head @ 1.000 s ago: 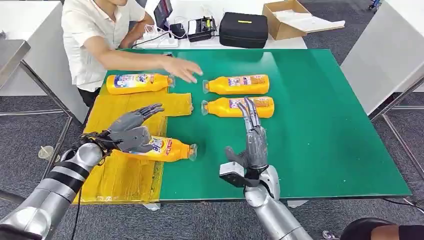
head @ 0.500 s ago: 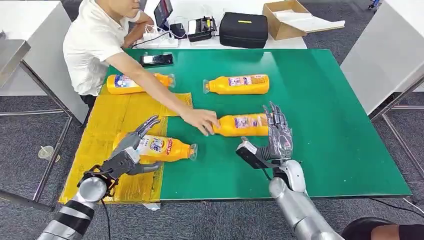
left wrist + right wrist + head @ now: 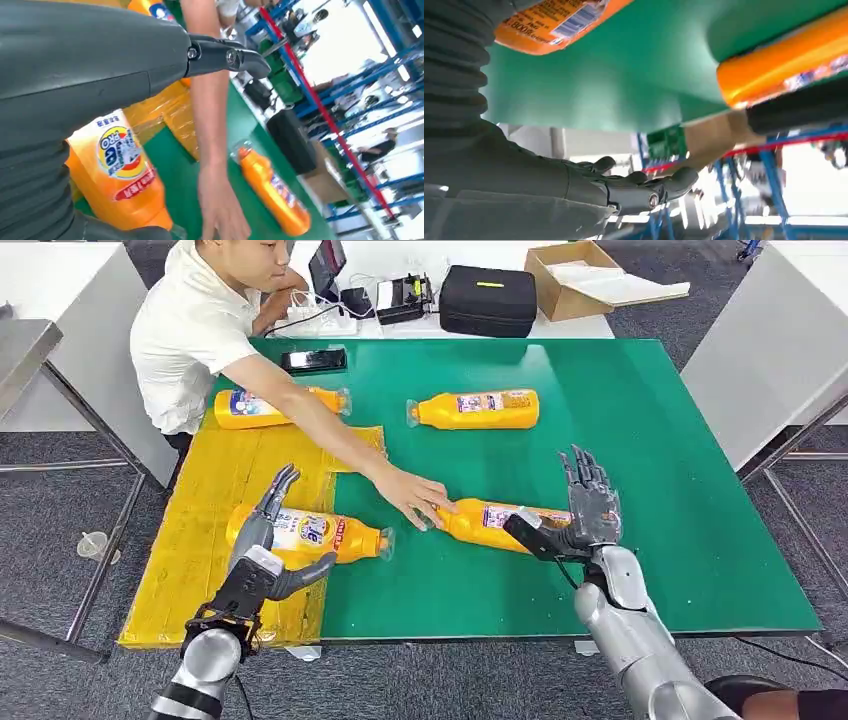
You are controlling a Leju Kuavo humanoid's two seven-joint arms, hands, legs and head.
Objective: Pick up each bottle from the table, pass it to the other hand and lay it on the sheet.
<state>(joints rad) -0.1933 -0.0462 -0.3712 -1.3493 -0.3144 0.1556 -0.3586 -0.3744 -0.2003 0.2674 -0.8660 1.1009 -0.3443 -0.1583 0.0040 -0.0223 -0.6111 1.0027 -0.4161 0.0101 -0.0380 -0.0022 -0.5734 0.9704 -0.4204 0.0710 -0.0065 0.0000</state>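
While a person's hand (image 3: pixel 415 498) steadies the nearest bottle (image 3: pixel 500 524) on the green table (image 3: pixel 660 440), the right hand (image 3: pixel 585 515) is held beside it, fingers spread and empty, seemingly for grasping. The left hand (image 3: pixel 262 558), fingers wide, is poised over a bottle on the yellow sheet (image 3: pixel 215 490).

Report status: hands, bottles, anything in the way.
Left hand open over the bottle on the yellow sheet. Right hand open beside the nearest bottle. Person's hand on that bottle's neck, in the way.
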